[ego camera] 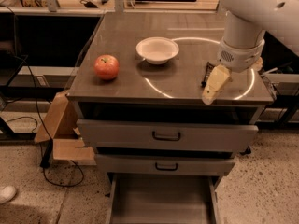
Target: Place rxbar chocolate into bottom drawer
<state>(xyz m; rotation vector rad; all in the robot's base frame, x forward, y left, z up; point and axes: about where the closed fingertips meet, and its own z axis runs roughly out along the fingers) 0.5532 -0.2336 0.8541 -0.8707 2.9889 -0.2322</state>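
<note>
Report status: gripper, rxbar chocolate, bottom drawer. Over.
Single gripper low at cabinet top, right front. Behind it the rxbar chocolate, partly hidden. Open bottom drawer. Nothing in way; apple, white bowl apart.

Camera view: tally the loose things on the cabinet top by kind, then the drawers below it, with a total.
apple: 1
bowl: 1
rxbar chocolate: 1, mostly hidden behind the gripper hanging over the top's right front
upper drawers: 2
bottom drawer: 1, pulled open
Total: 6
</note>
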